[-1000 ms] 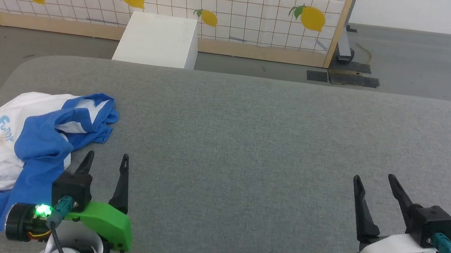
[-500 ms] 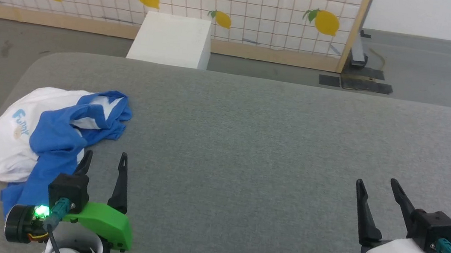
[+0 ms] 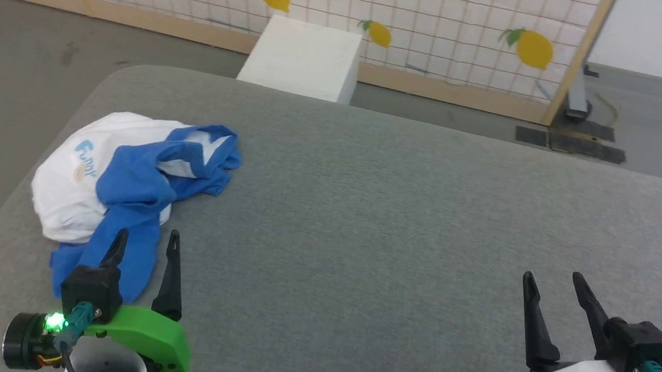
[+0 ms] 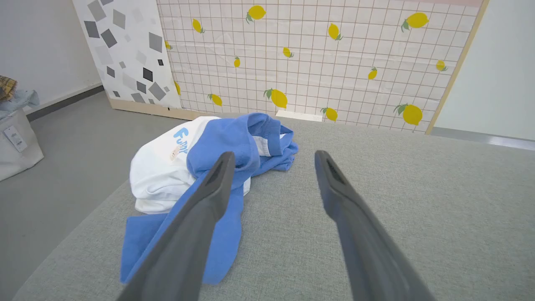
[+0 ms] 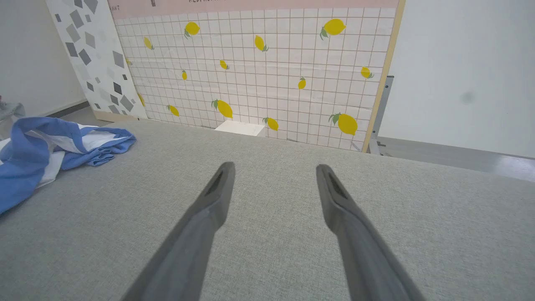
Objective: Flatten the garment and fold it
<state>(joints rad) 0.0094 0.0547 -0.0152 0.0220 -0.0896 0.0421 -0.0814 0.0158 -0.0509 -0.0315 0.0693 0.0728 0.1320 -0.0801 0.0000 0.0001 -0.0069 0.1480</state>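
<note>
The garment [image 3: 123, 179], a white T-shirt with blue sleeves and pale "Funny" lettering, lies crumpled in a heap near the left end of the grey padded table [image 3: 396, 219]. A blue part trails toward me. My left gripper [image 3: 147, 240] stands open just in front of that blue part, its left finger over the cloth's edge, holding nothing. In the left wrist view the garment [image 4: 175, 167] lies ahead and left of the open left gripper [image 4: 271, 156]. My right gripper [image 3: 553, 283] is open over bare table at the lower right. In the right wrist view the garment [image 5: 37, 154] is far left of my right gripper [image 5: 273, 169].
A white box [image 3: 302, 59] stands on the floor behind the table, before a lemon-patterned grid screen [image 3: 390, 10]. The table's rounded left edge [image 3: 7, 197] drops to grey floor close to the garment. A pale bag [image 4: 16, 129] sits on the floor at the left.
The head camera has turned left, so the whole picture shifts right. The garment lies as before and both grippers stay open at about the same height above the table.
</note>
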